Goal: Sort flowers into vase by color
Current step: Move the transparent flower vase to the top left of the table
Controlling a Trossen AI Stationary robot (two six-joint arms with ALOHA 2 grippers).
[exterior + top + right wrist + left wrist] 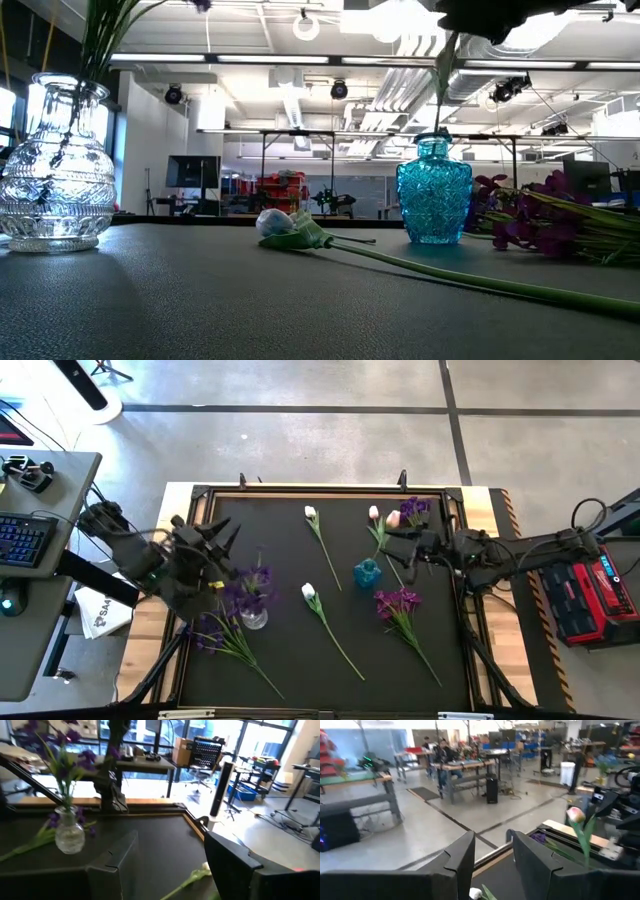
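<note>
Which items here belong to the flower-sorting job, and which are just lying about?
Job:
clear vase holding a purple sprig
blue vase with a pink tulip
loose white tulips
loose purple sprigs

Lying about:
keyboard
red case

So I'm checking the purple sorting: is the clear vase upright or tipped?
Upright. The clear vase stands on its base on the table, with purple stems rising from its neck.
</note>
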